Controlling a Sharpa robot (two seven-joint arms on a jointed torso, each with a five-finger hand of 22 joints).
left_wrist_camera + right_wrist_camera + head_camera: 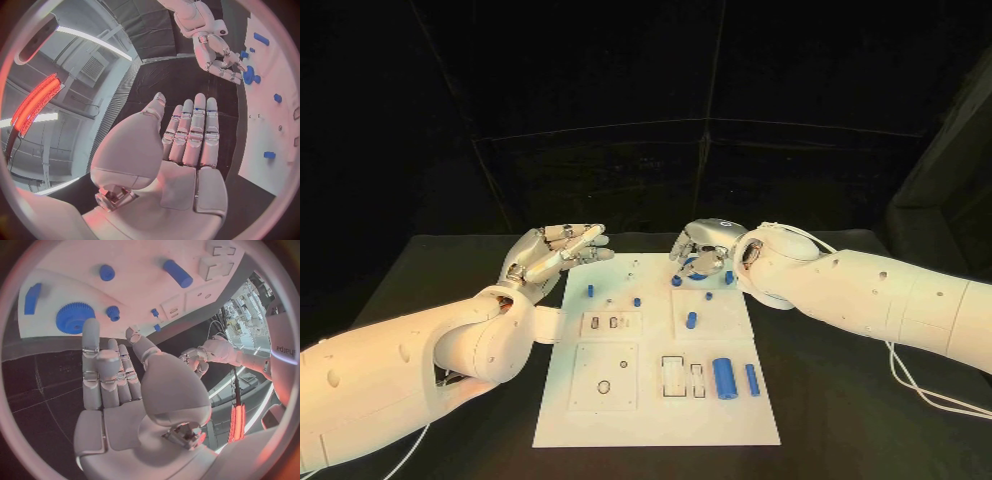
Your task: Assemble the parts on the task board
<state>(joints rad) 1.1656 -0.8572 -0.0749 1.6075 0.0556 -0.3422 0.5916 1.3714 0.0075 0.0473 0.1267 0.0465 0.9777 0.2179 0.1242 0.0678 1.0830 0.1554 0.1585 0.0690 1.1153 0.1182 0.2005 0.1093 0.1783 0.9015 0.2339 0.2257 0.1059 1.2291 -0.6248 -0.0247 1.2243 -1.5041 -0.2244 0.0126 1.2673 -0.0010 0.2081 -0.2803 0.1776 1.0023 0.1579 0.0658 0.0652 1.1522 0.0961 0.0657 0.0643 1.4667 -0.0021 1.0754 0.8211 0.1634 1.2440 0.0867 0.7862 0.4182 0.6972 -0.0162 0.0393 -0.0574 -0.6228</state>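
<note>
The white task board (661,410) lies in the middle of the black table. A blue gear (75,317) sits near its far right corner. My right hand (705,249) hovers over that corner with its fingers stretched toward the gear (248,75) and nothing held; I cannot tell whether a fingertip touches it. My left hand (557,252) is raised beside the board's far left corner, palm flat, fingers straight and apart, empty (190,140). A large blue cylinder (724,377) and a thin blue bar (751,378) lie at the board's near right.
A blue peg (691,320) lies mid-board, and small blue pegs (590,291) stand farther back. Recessed slots (682,375) and an oval hole (604,386) mark the board's near half. Black table surface (430,270) surrounds the board.
</note>
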